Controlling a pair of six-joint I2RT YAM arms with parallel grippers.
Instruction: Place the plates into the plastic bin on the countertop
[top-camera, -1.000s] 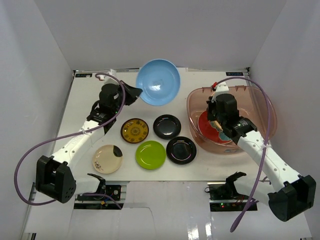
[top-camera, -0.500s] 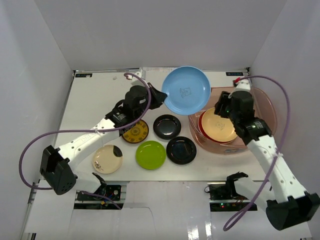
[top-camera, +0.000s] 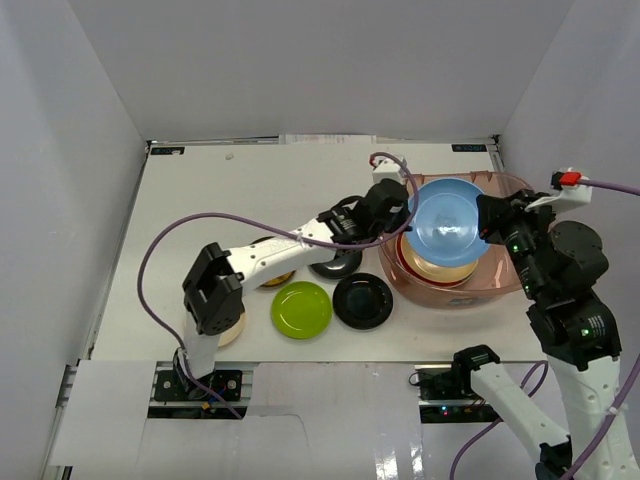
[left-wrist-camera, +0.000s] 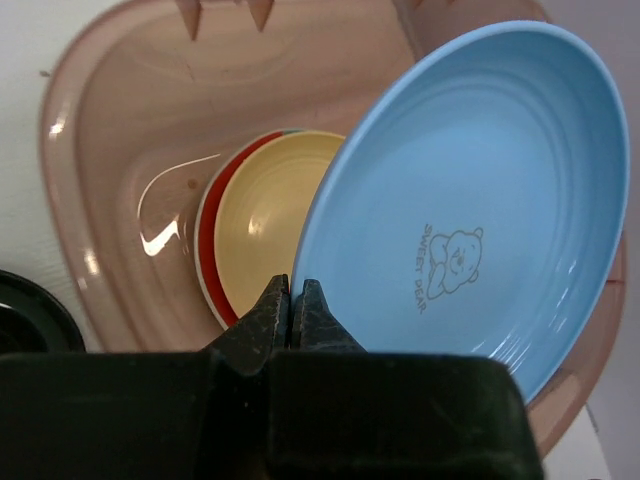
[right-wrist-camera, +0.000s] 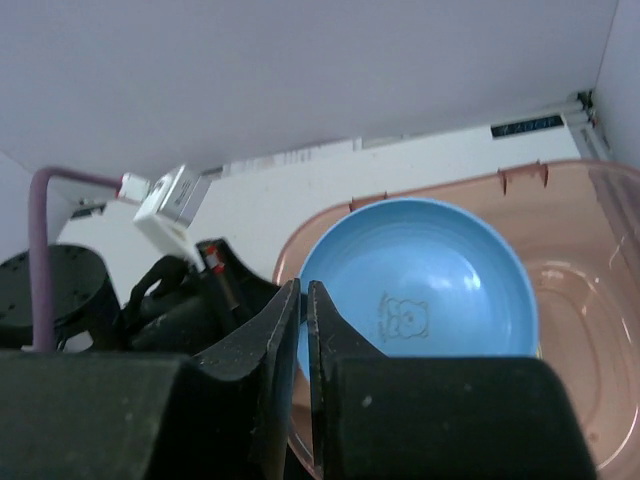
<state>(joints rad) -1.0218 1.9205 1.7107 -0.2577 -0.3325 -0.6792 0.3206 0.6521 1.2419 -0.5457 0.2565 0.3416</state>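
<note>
While the left hand pinches the rim of the light blue plate, it holds that plate tilted over the plastic bin, just above the plates inside. So the step now is putting this plate in. Next, I think, the hand needs to go lower, lay the plate flatter on the pile and then let go, or the plate may clatter down. The right hand is pinched closed with nothing in it, up by the right side of the bin.

Now the count. One bin. One blue plate in the air. Inside the bin I see two plates, a red plate under a pale yellow plate; more may hide below. On the tabletop lie one green plate, two black plates, one brown patterned plate half hidden by the arm, and one cream plate peeking out from under it.
</note>
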